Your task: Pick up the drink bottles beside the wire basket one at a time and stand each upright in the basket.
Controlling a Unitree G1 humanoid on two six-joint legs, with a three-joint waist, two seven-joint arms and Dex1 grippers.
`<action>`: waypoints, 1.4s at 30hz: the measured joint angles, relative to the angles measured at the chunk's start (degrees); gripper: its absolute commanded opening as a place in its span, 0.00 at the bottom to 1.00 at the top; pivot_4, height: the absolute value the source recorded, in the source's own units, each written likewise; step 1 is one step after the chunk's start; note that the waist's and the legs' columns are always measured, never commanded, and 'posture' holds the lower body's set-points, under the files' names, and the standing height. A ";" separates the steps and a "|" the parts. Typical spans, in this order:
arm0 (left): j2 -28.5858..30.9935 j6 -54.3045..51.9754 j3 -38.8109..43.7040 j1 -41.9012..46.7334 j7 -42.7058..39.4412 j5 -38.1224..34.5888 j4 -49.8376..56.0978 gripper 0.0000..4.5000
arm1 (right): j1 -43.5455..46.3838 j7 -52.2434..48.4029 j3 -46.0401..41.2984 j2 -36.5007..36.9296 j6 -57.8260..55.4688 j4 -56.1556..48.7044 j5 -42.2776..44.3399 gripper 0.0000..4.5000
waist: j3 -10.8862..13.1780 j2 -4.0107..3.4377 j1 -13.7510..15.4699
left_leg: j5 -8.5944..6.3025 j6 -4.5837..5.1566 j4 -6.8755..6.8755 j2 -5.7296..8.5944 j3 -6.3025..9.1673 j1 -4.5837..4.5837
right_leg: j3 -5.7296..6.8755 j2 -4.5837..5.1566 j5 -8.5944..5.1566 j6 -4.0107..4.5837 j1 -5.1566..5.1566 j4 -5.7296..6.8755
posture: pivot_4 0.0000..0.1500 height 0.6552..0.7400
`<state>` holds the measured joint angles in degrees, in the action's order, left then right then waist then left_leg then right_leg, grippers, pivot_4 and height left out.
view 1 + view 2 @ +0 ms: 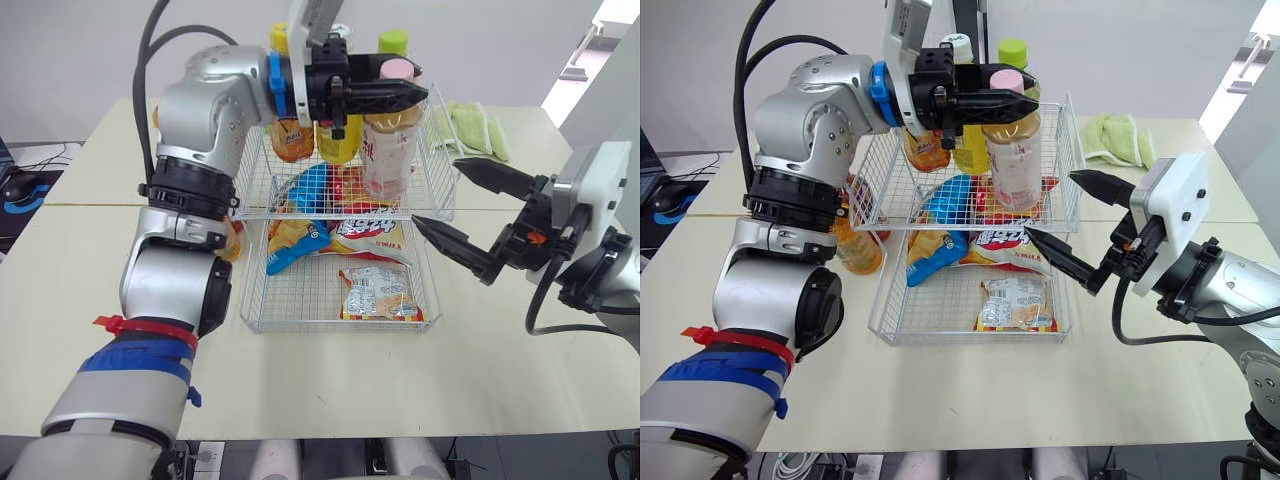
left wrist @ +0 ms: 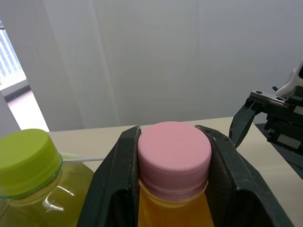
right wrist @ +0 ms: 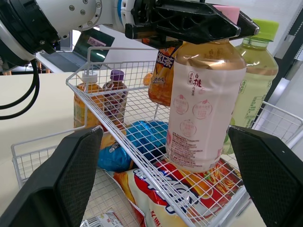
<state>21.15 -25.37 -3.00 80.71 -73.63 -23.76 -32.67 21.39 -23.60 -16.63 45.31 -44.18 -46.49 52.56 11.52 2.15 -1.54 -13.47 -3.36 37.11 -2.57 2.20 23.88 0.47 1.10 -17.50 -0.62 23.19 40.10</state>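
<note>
On the pale bench (image 1: 330,380) before a white wall (image 1: 80,50), the left claw (image 1: 418,94) gripped the pink-capped bottle (image 1: 388,150); the right claw (image 1: 434,191) gaped wide.

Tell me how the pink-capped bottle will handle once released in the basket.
Probably heavy: the pink-capped bottle looks nearly full. Likely to tip: it is tall and narrow, though over flat wire rather than lumpy snack bags. The left gripper clamps only its cap, so it may swing.

The basket (image 1: 445,170) is thin white-coated metal wire. The bottle (image 3: 203,109) is clear glossy plastic with a matt ribbed pink cap (image 2: 174,151). The snack bags (image 1: 378,295) are shiny crinkled film, the table (image 1: 400,390) smooth and matt.
</note>
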 measured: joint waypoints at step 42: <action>24.42 -22.68 24.83 -24.54 18.37 -13.53 31.42 0.99 | 11.35 -16.35 12.98 -5.31 6.28 11.10 0.17 1.00 | -0.04 -0.08 -0.47 | 0.12 -0.24 0.66 -0.08 0.03 -0.15 | -0.15 0.03 -0.01 0.00 0.00 0.77 | 1.00 1.00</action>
<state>45.57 -48.05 21.83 56.17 -55.26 -37.28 -1.25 32.74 -39.95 -3.64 40.00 -37.90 -35.39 52.74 11.47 2.07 -2.01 -13.34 -3.59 37.77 -2.66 2.23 23.74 0.33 1.13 -17.50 -0.62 23.19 40.87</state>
